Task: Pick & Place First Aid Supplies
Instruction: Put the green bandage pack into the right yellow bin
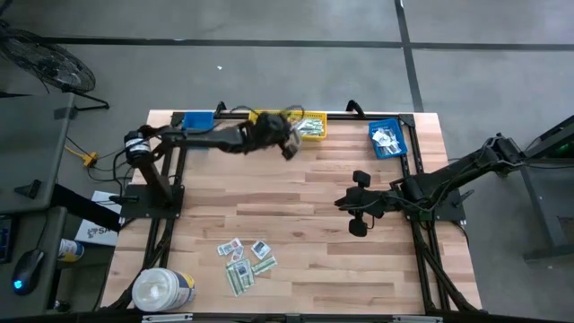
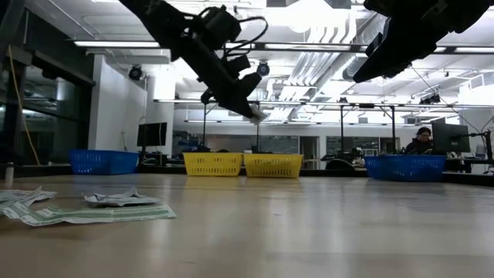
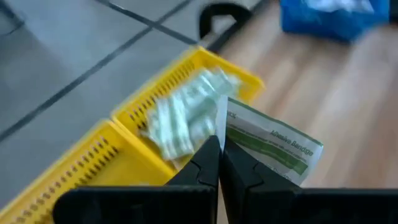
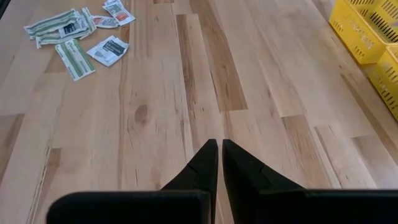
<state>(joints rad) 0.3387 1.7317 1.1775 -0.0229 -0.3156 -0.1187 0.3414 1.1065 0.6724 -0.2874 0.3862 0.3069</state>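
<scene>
My left gripper (image 1: 289, 148) is shut on a green-white strip packet (image 3: 267, 149), one of the first aid supplies. It hangs in the air just short of the right-hand yellow bin (image 1: 310, 126). That bin (image 3: 124, 155) has several green-white packets (image 3: 186, 118) lying in it. More packets (image 1: 247, 260) lie flat in a loose pile near the table's front edge, also seen in the right wrist view (image 4: 78, 37). My right gripper (image 4: 219, 144) is shut with nothing in it, above bare table right of centre (image 1: 345, 205). My left gripper pinches the strip packet by one end (image 3: 222, 124) between its two fingers (image 3: 208, 162). The fingers slant downward toward the table's far edge. The rest of the packet sticks out beyond the fingertips, lifted clear of the table and the bin (image 2: 257, 116).
A second yellow bin (image 1: 269, 117) and a blue bin (image 1: 197, 119) stand along the far edge. Another blue bin (image 1: 387, 139) with white packets stands at the far right. A big white round tub (image 1: 161, 289) is at the near left corner. Bare wood (image 1: 296, 197) lies mid-table.
</scene>
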